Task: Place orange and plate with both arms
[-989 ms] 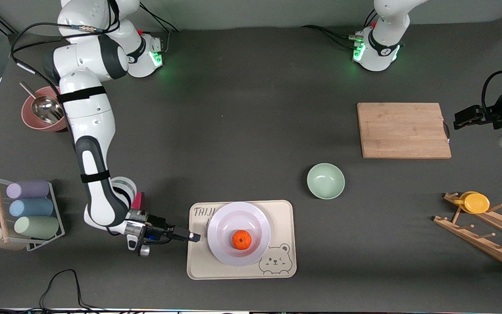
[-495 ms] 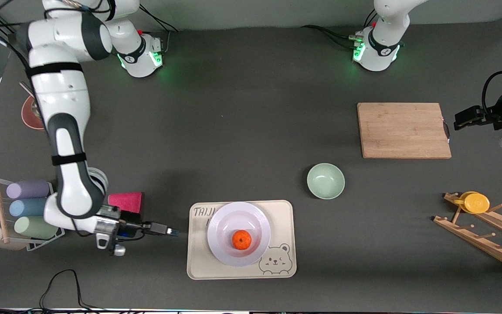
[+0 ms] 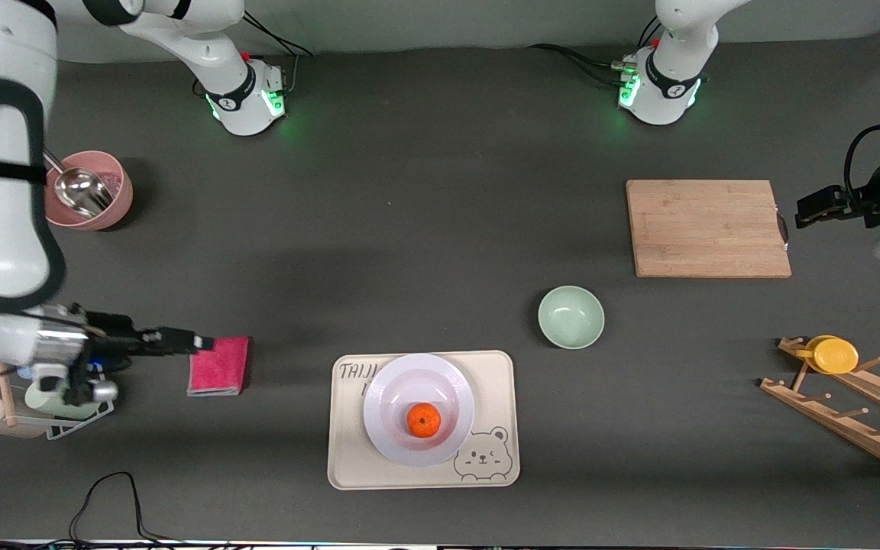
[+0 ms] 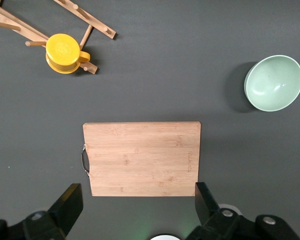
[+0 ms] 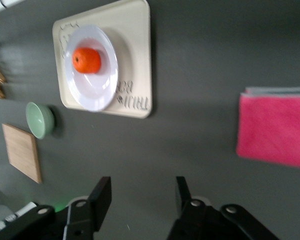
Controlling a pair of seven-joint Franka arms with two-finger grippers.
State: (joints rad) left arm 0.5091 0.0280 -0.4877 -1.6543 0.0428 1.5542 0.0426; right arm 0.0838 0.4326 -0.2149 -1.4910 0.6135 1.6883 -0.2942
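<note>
Dark tabletop (image 3: 425,229) shows the work looks done: the orange (image 3: 424,419) sits in the plate (image 3: 418,409) on the tray (image 3: 497,382), while my right tool (image 3: 199,341) is wide and empty over the pink cloth (image 3: 218,367), and my left tool (image 4: 135,207) waits wide over the board (image 3: 707,228).

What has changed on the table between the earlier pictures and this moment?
The right gripper, open and empty, has drawn back from the plate toward the right arm's end of the table and is now over the pink cloth. The orange, the plate and the tray have not moved. The left gripper waits, open, over the cutting board.
</note>
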